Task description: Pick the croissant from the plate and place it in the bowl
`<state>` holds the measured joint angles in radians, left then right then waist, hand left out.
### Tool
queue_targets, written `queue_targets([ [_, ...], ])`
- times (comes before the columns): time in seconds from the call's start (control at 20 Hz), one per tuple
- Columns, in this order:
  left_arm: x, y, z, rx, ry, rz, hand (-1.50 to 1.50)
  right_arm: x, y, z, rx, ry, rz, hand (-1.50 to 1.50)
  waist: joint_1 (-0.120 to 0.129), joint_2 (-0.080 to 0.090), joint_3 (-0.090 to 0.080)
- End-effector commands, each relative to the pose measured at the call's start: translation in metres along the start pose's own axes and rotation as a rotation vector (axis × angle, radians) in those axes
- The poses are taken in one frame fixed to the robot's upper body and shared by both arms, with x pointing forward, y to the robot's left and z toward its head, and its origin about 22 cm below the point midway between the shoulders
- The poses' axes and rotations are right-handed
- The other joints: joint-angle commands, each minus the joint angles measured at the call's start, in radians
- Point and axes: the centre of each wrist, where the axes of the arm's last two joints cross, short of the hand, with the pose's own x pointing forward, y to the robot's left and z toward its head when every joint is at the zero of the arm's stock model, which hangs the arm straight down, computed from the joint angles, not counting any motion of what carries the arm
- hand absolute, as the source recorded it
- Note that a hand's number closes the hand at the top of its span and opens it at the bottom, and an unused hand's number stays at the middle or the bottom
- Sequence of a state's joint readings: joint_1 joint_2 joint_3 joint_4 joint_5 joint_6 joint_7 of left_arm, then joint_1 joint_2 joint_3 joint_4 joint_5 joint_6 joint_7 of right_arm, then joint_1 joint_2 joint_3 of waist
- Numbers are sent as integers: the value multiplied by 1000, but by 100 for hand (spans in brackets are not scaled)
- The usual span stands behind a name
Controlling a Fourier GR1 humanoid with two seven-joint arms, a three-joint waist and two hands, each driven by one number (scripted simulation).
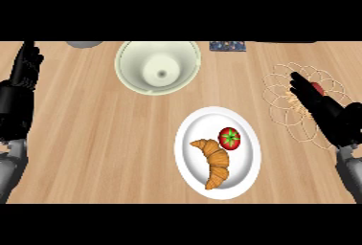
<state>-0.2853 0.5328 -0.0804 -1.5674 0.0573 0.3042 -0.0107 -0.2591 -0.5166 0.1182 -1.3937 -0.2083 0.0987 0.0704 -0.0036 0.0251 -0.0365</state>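
A golden-brown croissant (214,161) lies on the white plate (247,165), left of a red tomato (229,138). The pale green bowl (134,64) stands behind the plate, toward the counter's far edge, with nothing inside it. My right hand (322,107) hovers to the right of the plate with its fingers straight and open, apart from the croissant. At the view's left edge my left hand (22,72) rests open, fingers pointing up.
A gold wire trivet (283,91) lies under my right hand, with a small red thing (318,88) on it partly hidden by the fingers. A dark patterned object (228,46) and a grey object (84,44) sit at the far edge.
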Motion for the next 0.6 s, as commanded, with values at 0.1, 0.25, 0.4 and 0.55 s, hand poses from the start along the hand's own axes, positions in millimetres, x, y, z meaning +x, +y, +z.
queue_targets([
  [0.1,-28,-56,37,-152,194,241,0,20,39,14,-41,-68,21,150,-32,-32,33],
  [0.25,-26,-98,62,-307,331,478,0,30,55,18,-116,-156,-8,150,-55,-37,31],
  [0.4,-33,-96,71,-302,375,518,0,-20,43,40,-493,101,9,-150,-93,-40,32],
  [0.55,-30,-111,84,-365,384,554,0,9,116,62,-371,-113,38,-150,-33,-37,34],
])
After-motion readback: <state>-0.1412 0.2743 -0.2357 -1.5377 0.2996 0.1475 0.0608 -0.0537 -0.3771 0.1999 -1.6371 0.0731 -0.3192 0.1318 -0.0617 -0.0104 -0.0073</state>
